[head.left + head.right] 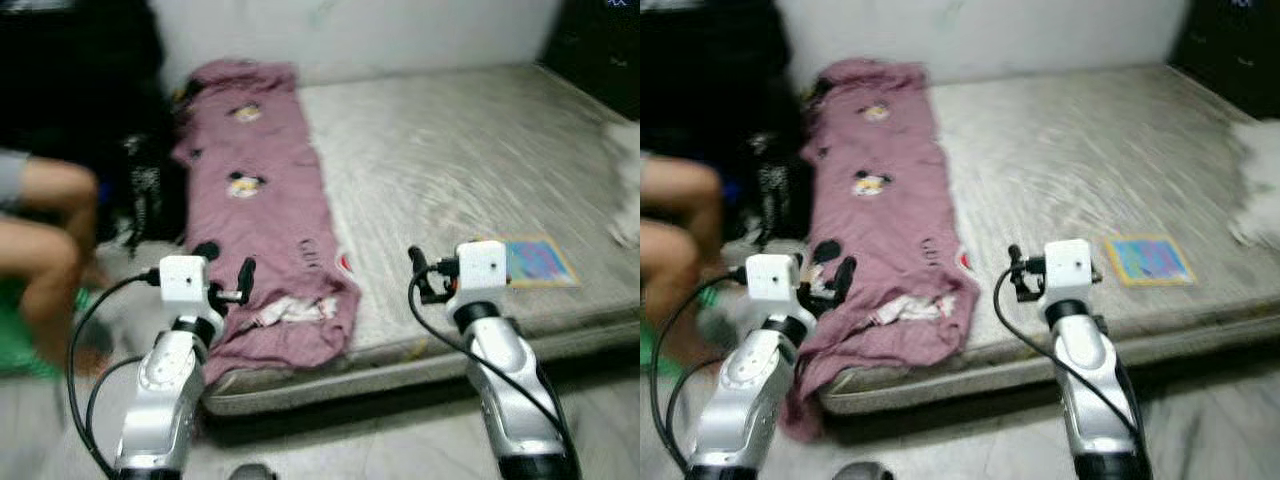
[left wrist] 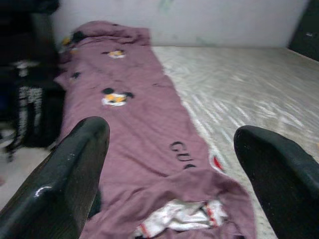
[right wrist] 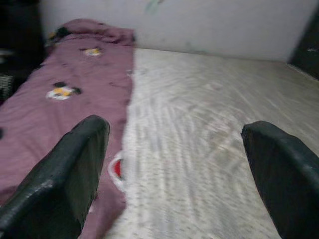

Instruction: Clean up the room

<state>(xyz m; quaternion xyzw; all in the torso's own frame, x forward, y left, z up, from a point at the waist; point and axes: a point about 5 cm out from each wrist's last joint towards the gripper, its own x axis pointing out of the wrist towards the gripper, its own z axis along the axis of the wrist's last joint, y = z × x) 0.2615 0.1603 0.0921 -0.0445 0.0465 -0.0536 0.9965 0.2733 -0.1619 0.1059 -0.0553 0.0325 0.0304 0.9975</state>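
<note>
A mauve blanket (image 1: 262,200) with cartoon-mouse prints covers a pale grey mattress (image 1: 460,170) beside a blue-pink booklet (image 1: 538,262).

A: whole head view's smeared, and the person (image 1: 40,250) at the left is cut off, just legs.

B: yeah, white thing (image 1: 625,180) on the right's clipped too, and the blanket (image 1: 262,200) print's only partly readable.

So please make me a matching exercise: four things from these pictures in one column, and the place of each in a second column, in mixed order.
Things:
1. pink blanket
2. colourful booklet
3. person's legs
4. white fluffy thing

Places:
A. beside the mattress, on the robot's left
B. at the mattress's right edge
C. along the mattress's left side
D. near the mattress's front edge, beyond the right gripper

Pairs: 1-C, 2-D, 3-A, 4-B
</note>
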